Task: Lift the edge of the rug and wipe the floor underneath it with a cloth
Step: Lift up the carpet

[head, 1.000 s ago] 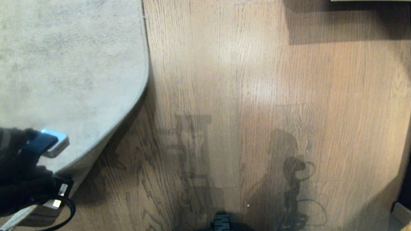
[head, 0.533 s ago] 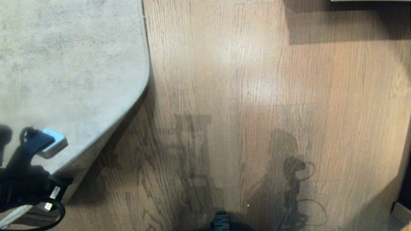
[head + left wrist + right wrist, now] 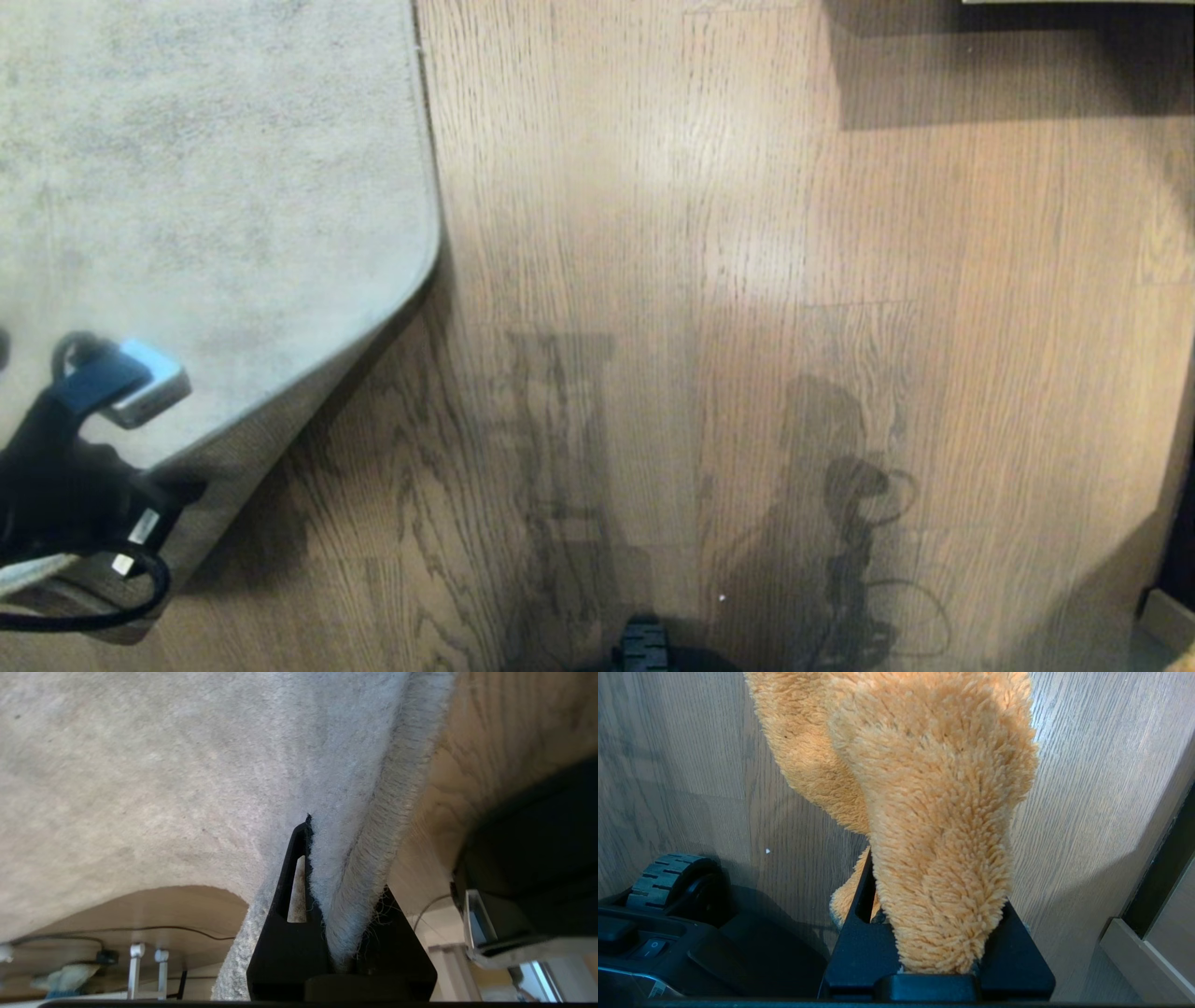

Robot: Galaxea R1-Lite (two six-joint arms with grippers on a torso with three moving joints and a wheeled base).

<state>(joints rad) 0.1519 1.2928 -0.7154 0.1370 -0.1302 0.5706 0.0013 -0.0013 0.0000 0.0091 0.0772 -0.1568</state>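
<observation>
- Wood-grain plank floor (image 3: 747, 280) fills most of the head view, with shadows of the robot in the lower middle and a dark shadow band along the upper right.
- At upper left lies the pale grey-beige rug (image 3: 187, 187); its near corner is raised, and the rug edge (image 3: 308, 392) runs diagonally from the middle left down toward the lower left, throwing a shadow on the planks beside it.
- Left gripper (image 3: 140, 485) sits at the lower left of the head view. In the left wrist view its fingers (image 3: 292, 877) are pressed together on the rug edge (image 3: 373, 868), pile on one side and the bound border on the other.
- Compared with a second ago, the left arm has moved up and a little left in the frame, and the lifted corner reads as peeled back more: a wider strip of the rug's underside and more shadowed floor show beneath it.
- Judging from that, the lifting step is well under way, and a patch of floor is opening up for wiping.
- Right gripper (image 3: 934, 952) is outside the head view; its wrist view shows it pinching the fluffy mustard-tan cloth (image 3: 924, 812), which hangs above the floor (image 3: 1087, 812) next to the robot's base and wheel (image 3: 668, 877), not yet under the rug.
- Wiping itself has not begun.
</observation>
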